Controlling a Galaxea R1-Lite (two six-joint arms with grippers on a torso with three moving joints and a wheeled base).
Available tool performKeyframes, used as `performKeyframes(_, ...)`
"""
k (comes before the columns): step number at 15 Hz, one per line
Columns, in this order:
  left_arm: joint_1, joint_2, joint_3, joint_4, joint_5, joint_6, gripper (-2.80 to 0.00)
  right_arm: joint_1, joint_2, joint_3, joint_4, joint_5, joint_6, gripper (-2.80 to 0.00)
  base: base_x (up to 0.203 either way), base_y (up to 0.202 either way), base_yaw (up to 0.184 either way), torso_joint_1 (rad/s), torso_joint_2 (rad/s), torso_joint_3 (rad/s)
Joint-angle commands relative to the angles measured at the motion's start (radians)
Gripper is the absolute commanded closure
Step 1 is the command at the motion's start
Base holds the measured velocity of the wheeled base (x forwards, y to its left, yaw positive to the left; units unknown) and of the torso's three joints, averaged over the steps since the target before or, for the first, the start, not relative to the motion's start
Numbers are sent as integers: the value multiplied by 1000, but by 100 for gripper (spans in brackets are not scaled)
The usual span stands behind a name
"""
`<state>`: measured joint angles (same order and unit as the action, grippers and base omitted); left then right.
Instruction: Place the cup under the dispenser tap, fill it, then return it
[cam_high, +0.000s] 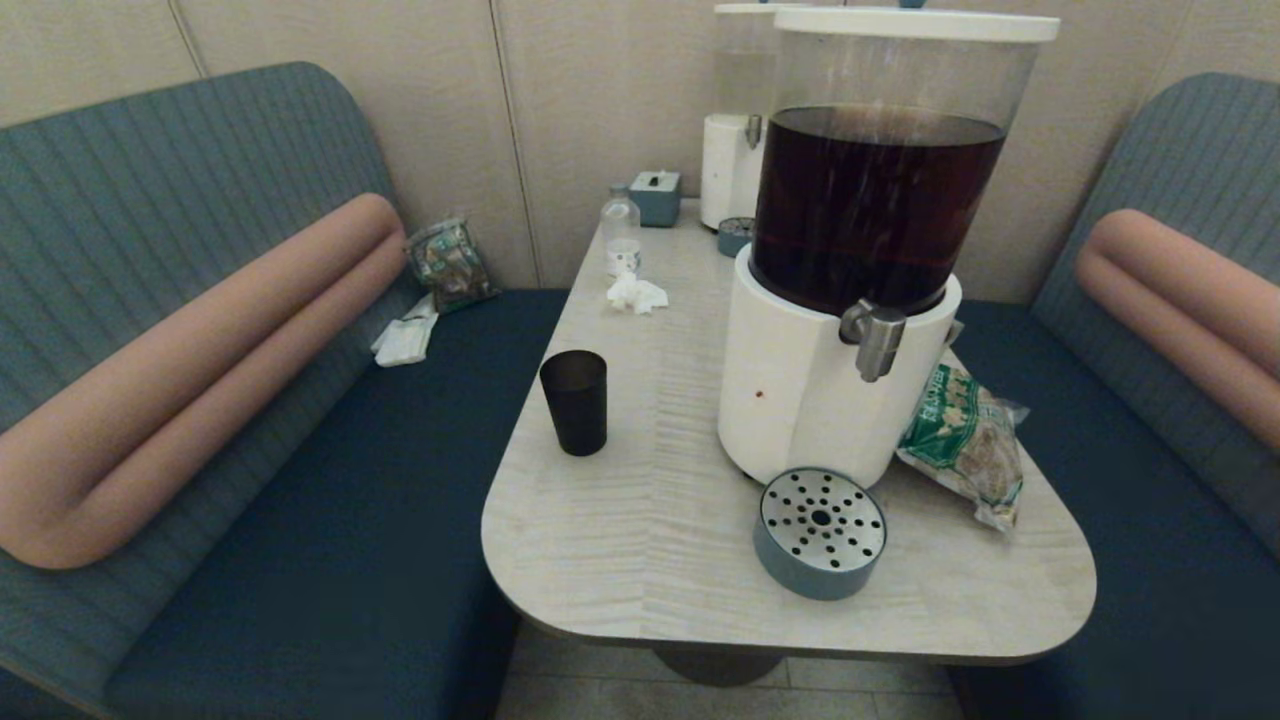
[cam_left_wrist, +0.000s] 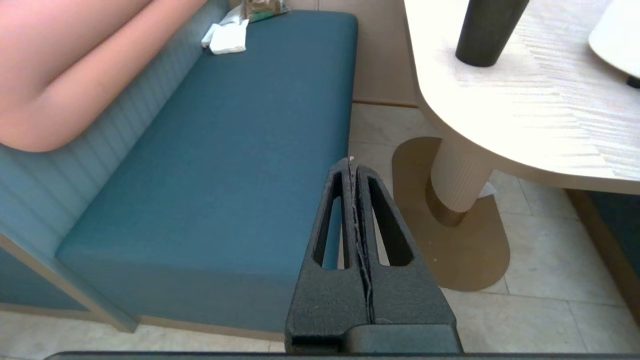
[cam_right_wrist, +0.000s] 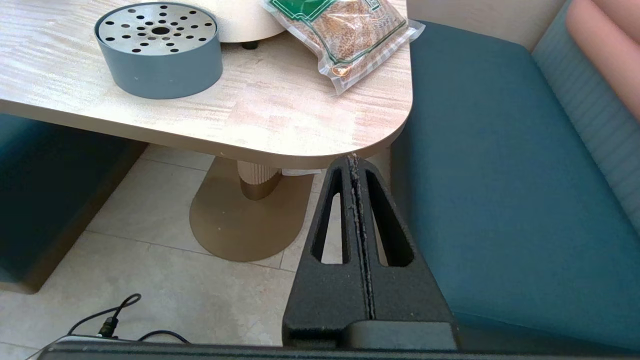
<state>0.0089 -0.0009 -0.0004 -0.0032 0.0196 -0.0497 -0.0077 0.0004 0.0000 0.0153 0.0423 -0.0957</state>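
Note:
The black cup (cam_high: 574, 401) stands upright on the table's left side, apart from the big dispenser (cam_high: 880, 200); its lower part shows in the left wrist view as the cup (cam_left_wrist: 487, 31). The silvery tap (cam_high: 874, 339) juts from the dispenser's white base, pointing down over a blue-grey drip tray (cam_high: 820, 532). Neither gripper shows in the head view. My left gripper (cam_left_wrist: 351, 162) hangs shut and empty below table height, over the left bench's edge. My right gripper (cam_right_wrist: 353, 159) is shut and empty too, just below the table's near right corner.
A green-printed snack bag (cam_high: 965, 440) lies right of the dispenser. Further back sit a crumpled tissue (cam_high: 636, 294), a small clear bottle (cam_high: 621, 231), a tissue box (cam_high: 656, 196) and a smaller white dispenser (cam_high: 732, 150). Blue benches (cam_high: 330, 520) flank the table (cam_high: 620, 540).

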Motion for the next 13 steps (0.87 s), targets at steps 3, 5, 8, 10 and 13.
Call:
performKeyframes(3, 0, 2, 0, -3, -1, -32, 0, 0, 1, 0, 0, 1, -1, 0, 0, 0, 0, 0, 0, 0)
performKeyframes(5, 0, 2, 0, -2, -1, -32, 0, 0, 1, 1, 0, 1, -1, 0, 0, 0, 0, 0, 0, 0)
performKeyframes(8, 0, 2, 0, -2, -2, -32, 0, 0, 3, 0, -1, -7, 1, 0, 0, 0, 0, 0, 0, 0)
performKeyframes(10, 0, 2, 0, -3, -1, -32, 0, 0, 1, 0, 0, -15, 7, 0, 0, 0, 0, 0, 0, 0)
performKeyframes(13, 0, 2, 0, -1, -1, -32, 0, 0, 1, 0, 0, -13, 7, 0, 0, 0, 0, 0, 0, 0)
